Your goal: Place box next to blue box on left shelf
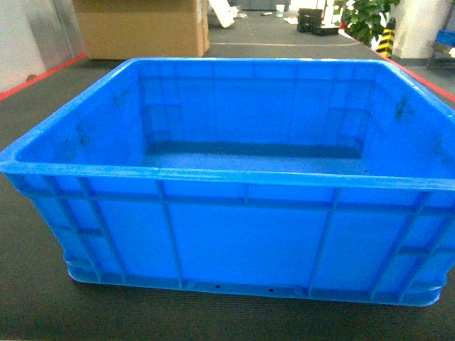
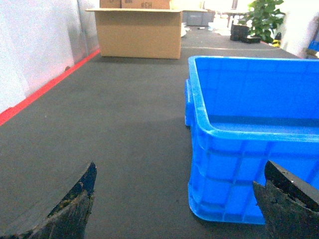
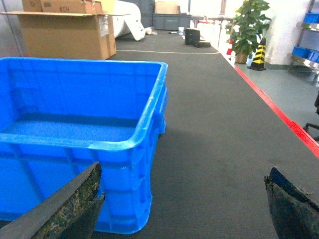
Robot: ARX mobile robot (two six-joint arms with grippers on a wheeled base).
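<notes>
**A:** What fills the scene?

**B:** A dark grey carpeted floor (image 1: pixel 43 312), edged with red tape. On it, right in front of the robot, sits the box (image 1: pixel 234 234), a big bright-blue open crate, empty, with its long side running left to right across the head view. Far behind it stands a large cardboard carton (image 2: pixel 139 32), and further right a potted plant (image 3: pixel 249 27). No left shelf is visible in any view.

**B:** And the arms?

**A:** Each waits low at one near corner. The left gripper (image 2: pixel 182 206) has its fingers spread wide, with the box's left near corner just inside the right finger. The right gripper (image 3: pixel 184 206) is equally wide, with the right near corner by its left finger. Neither touches the box.

**B:** Which is nearer?

**A:** About equal, I judge; the box lies between and ahead of them, so a two-arm lift by its short ends looks likely.
</notes>
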